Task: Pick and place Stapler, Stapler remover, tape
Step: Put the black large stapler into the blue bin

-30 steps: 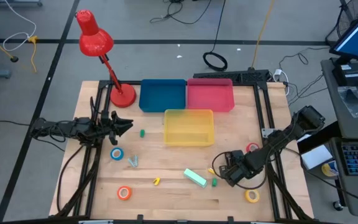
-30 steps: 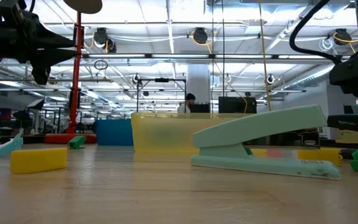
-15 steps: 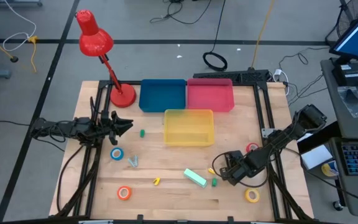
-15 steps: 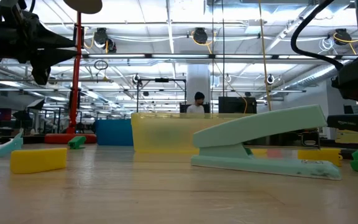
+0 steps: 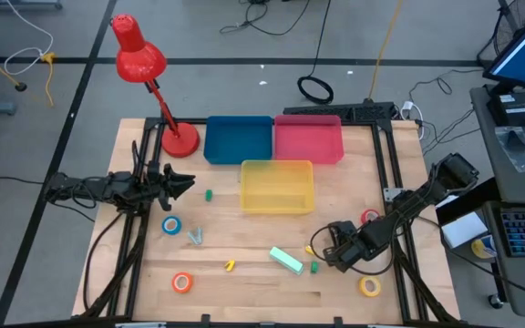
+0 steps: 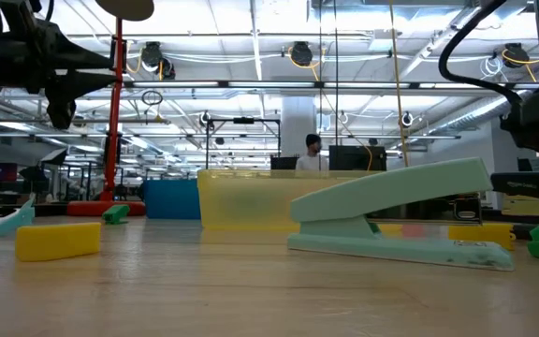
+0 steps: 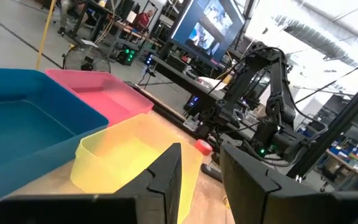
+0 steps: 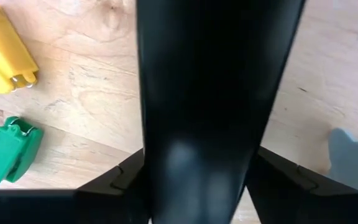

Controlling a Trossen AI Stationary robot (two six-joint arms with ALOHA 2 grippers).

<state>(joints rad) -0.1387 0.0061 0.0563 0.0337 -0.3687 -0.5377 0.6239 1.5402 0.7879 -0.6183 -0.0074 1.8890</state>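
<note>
**Right gripper** [image 5: 328, 244]: low over the table's right-front area. It is about half open and closing, though its own wrist view is filled by a dark mass. Just beside it lie a yellow staple remover [image 8: 2, 53] and a green staple remover [image 8: 5, 152], both flat on the wood and not held.

**Stapler** [image 5: 286, 260]: mint green, lying near those two pieces toward the table's middle, untouched.

**Tape:** we see the red roll [image 5: 370, 217] and the yellow roll [image 5: 369, 287] either side of the right arm. The blue roll [image 5: 170, 225] and the orange roll [image 5: 182, 282] lie on the left half.

**Bins:** the yellow bin [image 5: 276, 186] stands at centre, with the blue bin [image 5: 239, 139] and the pink bin [image 5: 308, 138] side by side behind it.

**Left gripper** [image 5: 188, 182]: hovering at the left edge, fingers [image 7: 166, 180] slightly apart, with nothing between them.
</note>
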